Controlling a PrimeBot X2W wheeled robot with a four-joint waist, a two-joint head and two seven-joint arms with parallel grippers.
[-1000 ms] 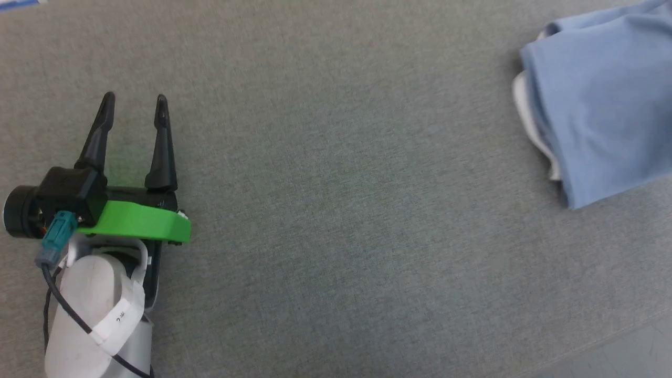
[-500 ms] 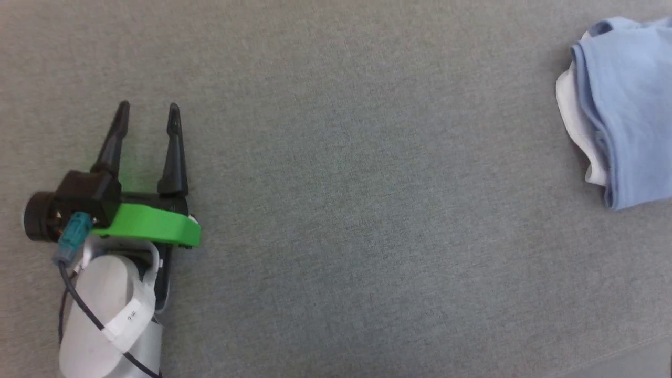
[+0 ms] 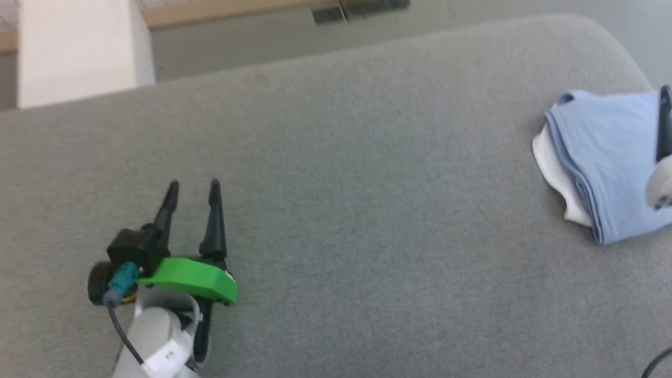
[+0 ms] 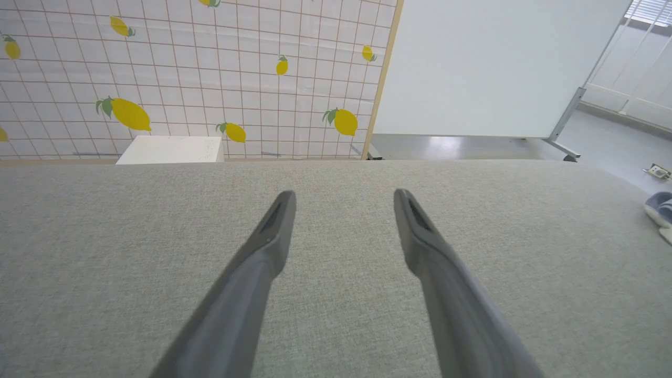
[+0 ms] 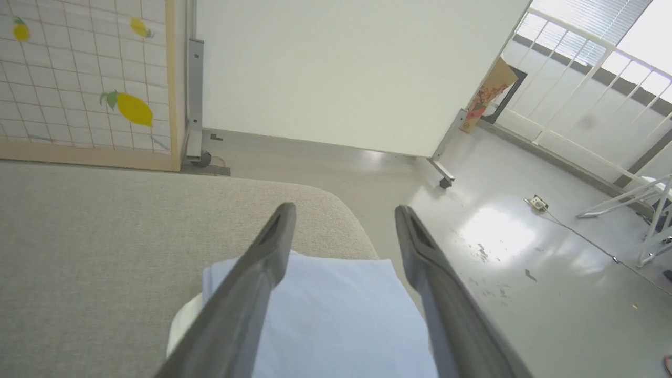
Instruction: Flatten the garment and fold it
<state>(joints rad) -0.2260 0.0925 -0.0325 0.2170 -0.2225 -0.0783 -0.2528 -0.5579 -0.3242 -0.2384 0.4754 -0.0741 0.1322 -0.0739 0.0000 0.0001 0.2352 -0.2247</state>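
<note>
Garment [image 3: 609,157] sits folded at far R, just below right gripper [image 5: 344,215] (spread, empty); left gripper [image 3: 191,186] well apart, also spread & empty. R arm nearer.

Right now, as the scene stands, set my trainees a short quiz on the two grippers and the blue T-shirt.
1. True or false: the left gripper holds the garment.
2. Choose one. The right gripper is: A, shut on the garment; B, open over the garment; C, shut over bare cloth far from the garment.
3. Fill in: under the garment's light blue top layer, a ___ layer peeks out at its edge.

Key
1. False: it is open over the bare grey surface, well apart from the garment.
2. B.
3. White.
</note>
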